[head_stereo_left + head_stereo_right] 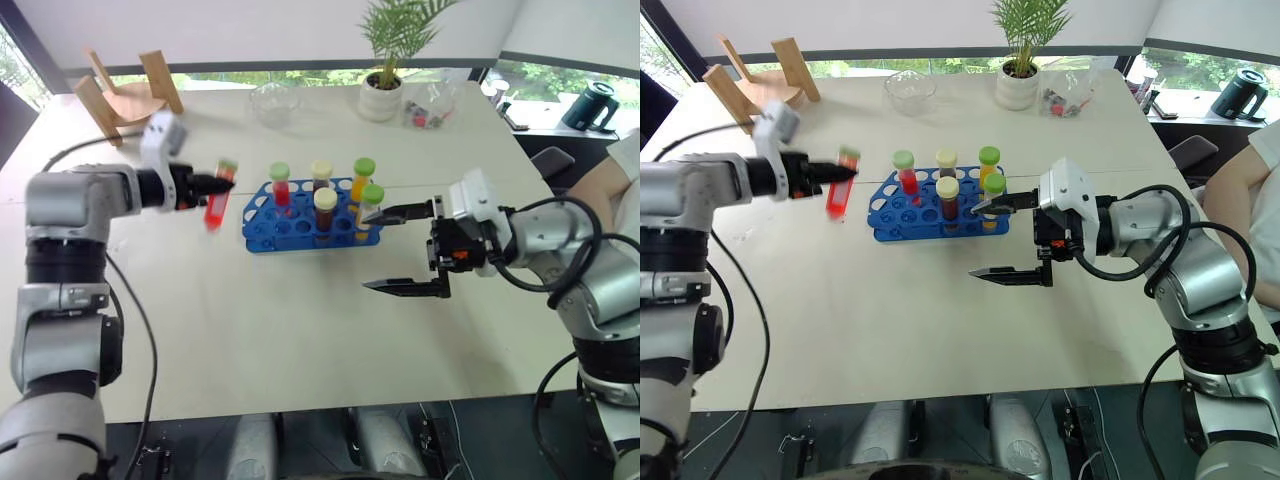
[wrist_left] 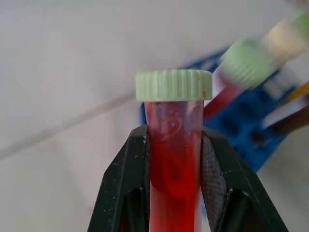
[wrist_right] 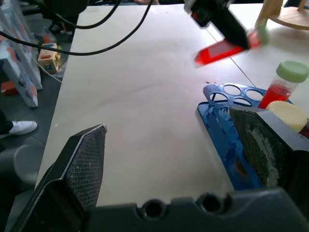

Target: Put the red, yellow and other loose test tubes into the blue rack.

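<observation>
My left gripper [image 1: 213,184] is shut on a red test tube [image 1: 217,203] with a pale green cap, gripped just under the cap [image 2: 174,85]. The tube hangs in the air a little to the left of the blue rack [image 1: 288,229]. Several capped tubes stand in the rack, among them a red one [image 1: 279,186], two dark ones with cream caps and two with green caps. At the rack's right end my right gripper [image 1: 366,251] is open, fingers [image 3: 84,164] wide apart with nothing between them. The right wrist view shows the held red tube [image 3: 223,49] beyond the rack.
At the back left stands a curved wooden stand [image 1: 125,92]. A glass bowl [image 1: 274,102], a potted plant [image 1: 383,88] and a clear bag [image 1: 432,106] line the far edge. A person's arm [image 1: 1242,190] is at the right edge.
</observation>
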